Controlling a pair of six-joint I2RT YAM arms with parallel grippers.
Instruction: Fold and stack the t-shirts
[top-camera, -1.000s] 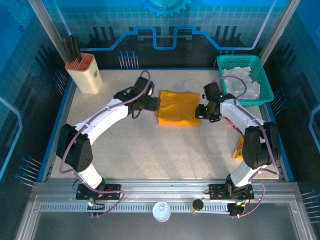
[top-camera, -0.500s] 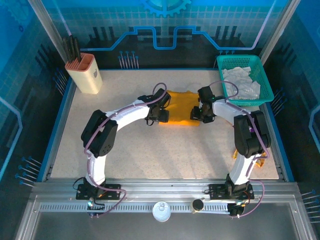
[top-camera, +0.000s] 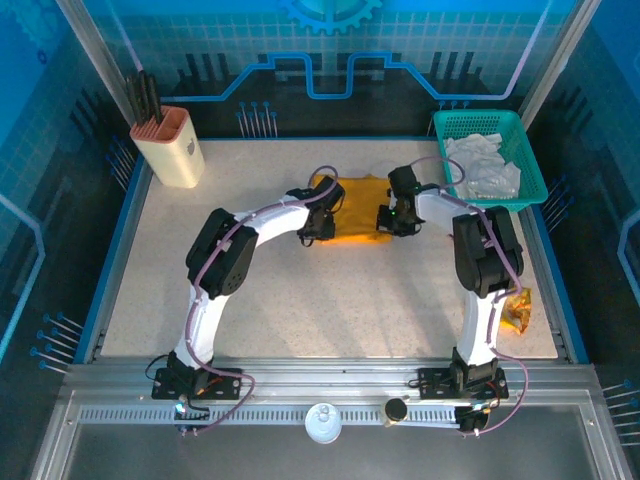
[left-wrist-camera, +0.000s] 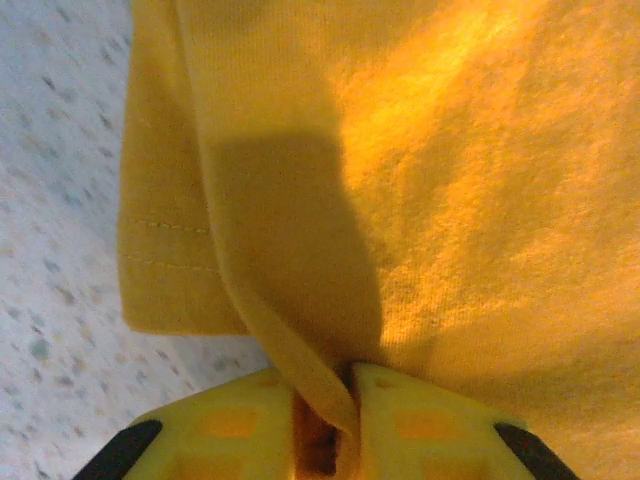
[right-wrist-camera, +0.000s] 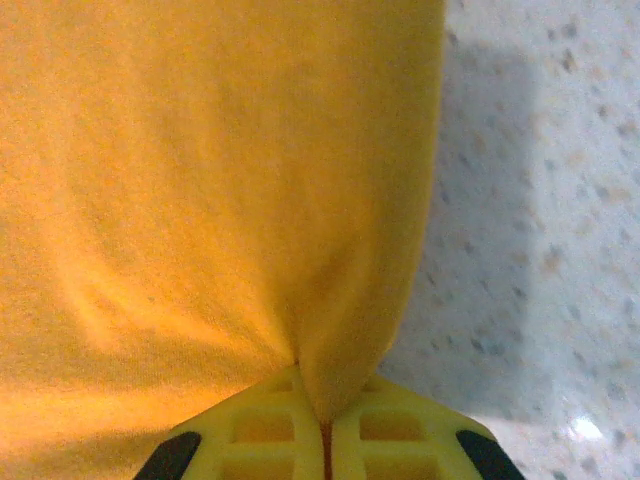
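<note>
A folded mustard-orange t-shirt (top-camera: 357, 210) lies on the speckled table (top-camera: 300, 290) at the back middle. My left gripper (top-camera: 327, 222) is at its left edge and my right gripper (top-camera: 386, 218) at its right edge. Up close, the left gripper (left-wrist-camera: 340, 425) is shut on a fold of the orange t-shirt (left-wrist-camera: 450, 180), the cloth pinched between the yellow fingers (left-wrist-camera: 230, 420). The right gripper (right-wrist-camera: 322, 420) is likewise shut on a pinch of the orange t-shirt (right-wrist-camera: 200, 170) at its edge. Pale white-grey plastic bags lie crumpled in the teal basket (top-camera: 524, 150).
A beige holder with dark utensils (top-camera: 167, 142) stands at the back left. A shiny yellow snack packet (top-camera: 516, 310) lies near the right edge. The table is fenced by a blue rim (top-camera: 112, 240).
Both grippers moved in to the orange t-shirt's side edges and closed on the cloth. The arms now reach lower, and the shirt still lies flat.
</note>
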